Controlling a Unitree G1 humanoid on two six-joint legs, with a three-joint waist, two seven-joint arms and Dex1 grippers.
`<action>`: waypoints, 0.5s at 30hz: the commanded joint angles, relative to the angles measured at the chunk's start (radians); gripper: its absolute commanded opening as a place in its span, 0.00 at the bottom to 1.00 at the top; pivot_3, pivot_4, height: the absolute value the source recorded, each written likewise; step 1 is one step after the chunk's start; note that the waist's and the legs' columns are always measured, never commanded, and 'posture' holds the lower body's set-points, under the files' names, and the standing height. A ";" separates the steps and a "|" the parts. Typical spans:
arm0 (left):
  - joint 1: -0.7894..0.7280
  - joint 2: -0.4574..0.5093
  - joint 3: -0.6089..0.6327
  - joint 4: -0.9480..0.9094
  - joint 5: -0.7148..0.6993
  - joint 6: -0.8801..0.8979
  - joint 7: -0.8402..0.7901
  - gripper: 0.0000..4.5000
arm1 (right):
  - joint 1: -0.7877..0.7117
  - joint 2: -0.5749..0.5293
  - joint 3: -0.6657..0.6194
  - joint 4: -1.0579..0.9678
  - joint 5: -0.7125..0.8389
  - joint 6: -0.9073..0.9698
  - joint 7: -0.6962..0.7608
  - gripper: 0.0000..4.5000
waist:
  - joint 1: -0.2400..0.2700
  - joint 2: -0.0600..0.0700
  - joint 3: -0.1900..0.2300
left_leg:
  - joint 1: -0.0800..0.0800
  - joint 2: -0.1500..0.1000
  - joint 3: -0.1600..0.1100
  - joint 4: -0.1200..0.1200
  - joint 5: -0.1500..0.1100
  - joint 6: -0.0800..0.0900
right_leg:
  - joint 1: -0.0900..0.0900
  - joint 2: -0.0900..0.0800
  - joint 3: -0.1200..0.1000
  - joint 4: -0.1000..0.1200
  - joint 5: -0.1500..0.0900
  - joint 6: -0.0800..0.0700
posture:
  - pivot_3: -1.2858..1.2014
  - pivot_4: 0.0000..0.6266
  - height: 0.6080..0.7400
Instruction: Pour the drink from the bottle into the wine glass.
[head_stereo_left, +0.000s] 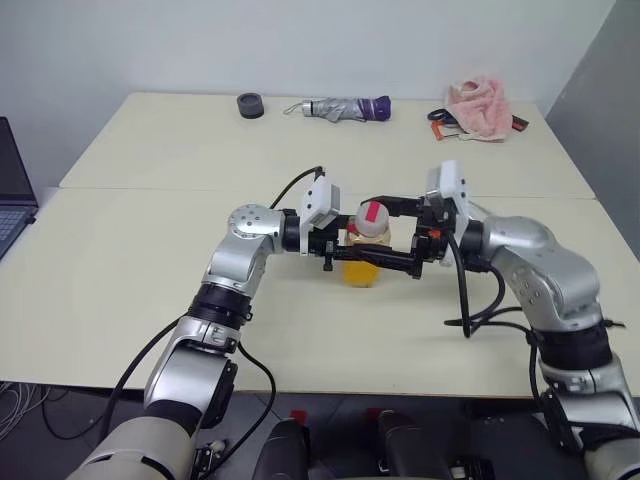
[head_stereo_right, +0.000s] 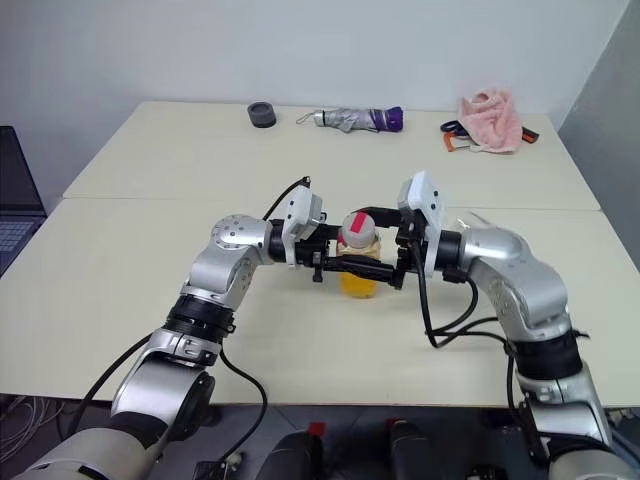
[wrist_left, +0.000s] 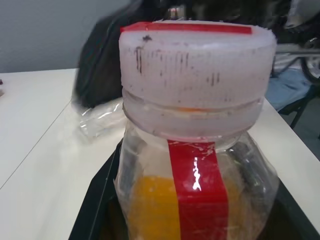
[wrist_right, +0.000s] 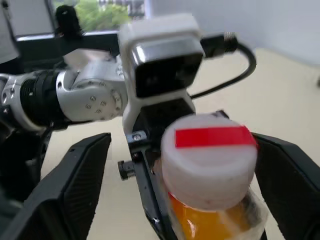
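Left eye view had the bottle (head_stereo_left: 366, 247) at the frame's centre, above the table (head_stereo_left: 120, 260), with the left gripper (head_stereo_left: 352, 256) clamped across its body and the right gripper (wrist_right: 175, 165) spread wide around the cap (wrist_right: 207, 157), fingers clear of it on both sides. The drink (wrist_left: 150, 205) filled only the lower part, so I judged the load light. Thin clear plastic walls looked likely to give under a hard squeeze, and the smooth sides could slip. The ribbed cap seemed the better place for the right fingers to bite and twist, with the left holding the body. I could not make out a wine glass anywhere. Along the upper edge of the frame lay a dark round thing (head_stereo_left: 250, 105), a folded umbrella (head_stereo_left: 340, 108) and a pink cloth (head_stereo_left: 478, 106), all well apart from the arms. Nothing stood between the grippers but the bottle.
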 joint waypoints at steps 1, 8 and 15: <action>-0.009 0.000 0.022 -0.044 -0.029 0.003 0.004 0.40 | 0.090 0.057 -0.014 -0.196 -0.062 -0.012 -0.202 1.00 | -0.001 0.000 0.000 | 0.000 0.000 0.000 0.000 0.000 0.000 | 0.000 0.000 0.000 0.000 0.000 0.000 | 0.52 0.24 1.00; -0.012 0.001 0.017 -0.029 -0.028 0.005 -0.019 0.40 | 0.147 0.137 0.056 -0.313 -0.188 -0.021 -0.407 1.00 | -0.003 0.000 0.000 | 0.001 0.000 0.001 0.000 0.000 0.000 | 0.000 0.002 0.001 0.001 0.000 0.000 | 0.52 0.24 1.00; -0.015 -0.003 0.015 -0.008 -0.019 -0.011 -0.028 0.40 | 0.162 0.106 0.089 -0.280 -0.262 -0.081 -0.412 1.00 | -0.002 0.000 0.000 | 0.001 0.000 0.001 0.000 0.000 0.000 | 0.000 0.002 0.001 0.001 0.000 0.000 | 0.52 0.24 1.00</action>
